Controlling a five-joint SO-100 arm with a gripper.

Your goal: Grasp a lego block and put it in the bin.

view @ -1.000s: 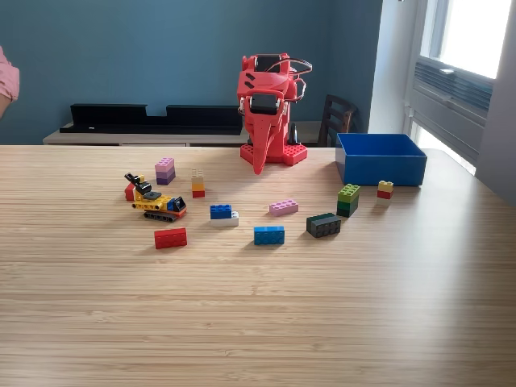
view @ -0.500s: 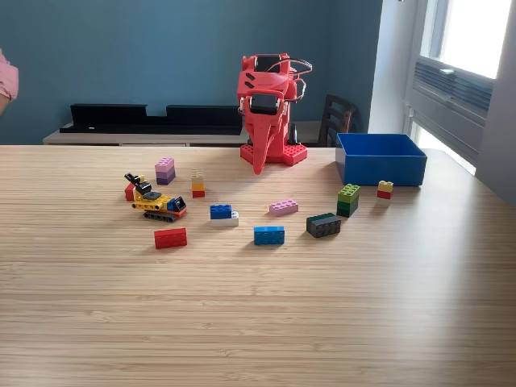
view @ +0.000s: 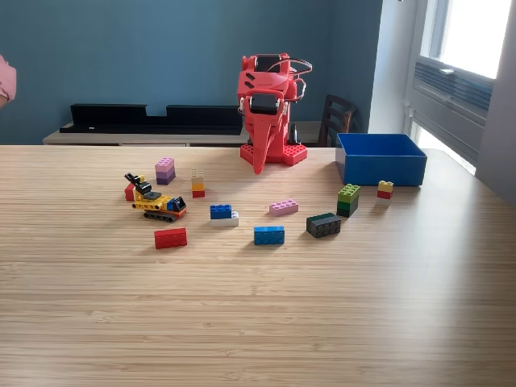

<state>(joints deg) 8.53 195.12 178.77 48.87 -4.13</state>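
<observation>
On the wooden table [view: 258, 322] there is one red arm [view: 266, 105], folded down on its base at the far side, with its gripper [view: 259, 165] pointing down to the table; the two jaws look pressed together into one point, with nothing between them.

One bin [view: 380, 159], a blue open box with low walls, stands to the exterior view's right of the arm base, near the far right part of the table. I cannot see inside it from this angle.

The loose pieces I count are these: one red block [view: 170, 238], one blue block [view: 268, 235], one blue block on a white one [view: 222, 214], one pink flat block [view: 283, 207], one dark block [view: 323, 224], one green stack [view: 348, 199], one small yellow-on-red block [view: 385, 189] just in front of the bin, one pink-and-purple stack [view: 165, 170], and one thin tower in pale, orange and red [view: 197, 183]. There is also one small yellow and black toy digger [view: 158, 205], with a red piece [view: 129, 191] just behind it.

All pieces lie in a band across the middle of the table — well apart from each other, mostly. The near half of the table is bare wood, and the strip between gripper and blocks is also free. At the exterior view's left edge a pink sleeve [view: 5, 76] shows a little.
</observation>
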